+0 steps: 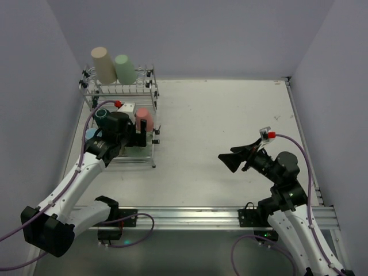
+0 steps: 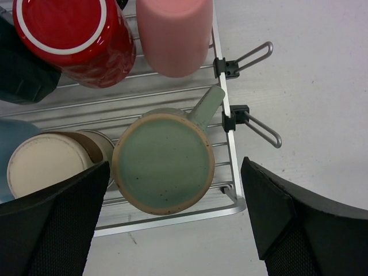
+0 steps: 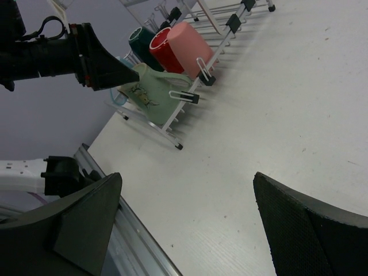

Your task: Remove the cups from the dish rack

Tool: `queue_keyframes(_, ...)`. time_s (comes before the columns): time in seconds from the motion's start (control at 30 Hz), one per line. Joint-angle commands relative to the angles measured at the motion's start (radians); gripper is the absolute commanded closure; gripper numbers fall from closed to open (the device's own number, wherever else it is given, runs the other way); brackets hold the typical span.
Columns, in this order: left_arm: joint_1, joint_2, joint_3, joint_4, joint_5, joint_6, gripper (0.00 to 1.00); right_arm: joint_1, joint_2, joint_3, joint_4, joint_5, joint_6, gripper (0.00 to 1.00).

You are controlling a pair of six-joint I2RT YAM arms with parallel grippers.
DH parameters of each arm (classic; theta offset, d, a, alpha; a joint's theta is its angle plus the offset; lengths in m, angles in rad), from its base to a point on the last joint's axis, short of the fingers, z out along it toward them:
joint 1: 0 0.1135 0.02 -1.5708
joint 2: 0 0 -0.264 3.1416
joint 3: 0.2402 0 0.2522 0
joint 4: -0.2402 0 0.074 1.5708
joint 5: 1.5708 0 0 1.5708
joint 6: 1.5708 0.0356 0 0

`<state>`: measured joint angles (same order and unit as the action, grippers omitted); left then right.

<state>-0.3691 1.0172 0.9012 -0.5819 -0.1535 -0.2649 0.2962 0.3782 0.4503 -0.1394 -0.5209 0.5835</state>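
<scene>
The chrome dish rack (image 1: 153, 95) stands at the table's far left. A beige cup (image 1: 103, 65) and a mint green cup (image 1: 124, 68) sit upside down on its raised back tier. On the lower tier are a pink cup (image 1: 144, 119), a teal cup (image 1: 103, 114) and a light blue cup (image 1: 91, 134). My left gripper (image 1: 140, 140) is open and empty above the rack's front right corner. In the left wrist view it (image 2: 172, 230) straddles an upturned sage green mug (image 2: 163, 161), beside a cream-bottomed cup (image 2: 49, 167), a red mug (image 2: 75, 37) and the pink cup (image 2: 174, 34). My right gripper (image 1: 227, 160) is open and empty above the table.
Two wire clips (image 2: 256, 56) stick out from the rack's right rail (image 2: 227, 144). The right wrist view shows the rack (image 3: 192, 86), the left gripper (image 3: 98, 57) and the table's near metal rail (image 3: 132, 230). Grey walls close in the left, back and right.
</scene>
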Motion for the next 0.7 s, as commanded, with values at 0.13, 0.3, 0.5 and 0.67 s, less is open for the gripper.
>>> queue_keyframes(0.13, -0.017, 0.032, -0.010, 0.077, -0.103, 0.021, 0.00, -0.002, 0.024, 0.027, 0.018, -0.051, -0.025, 0.01)
queue_keyframes(0.3, -0.022, 0.034, -0.034, 0.093, -0.149, 0.019, 0.00, -0.002, 0.024, 0.019, 0.021, -0.053, -0.024, 0.01)
queue_keyframes(0.5, -0.024, 0.066, -0.065, 0.109, -0.124, 0.018, 0.00, -0.002, 0.028, 0.021, 0.024, -0.060, -0.022, 0.01)
queue_keyframes(0.67, -0.022, 0.087, -0.079, 0.148, -0.110, 0.012, 0.00, -0.002, 0.031, 0.019, 0.027, -0.065, -0.019, 0.01)
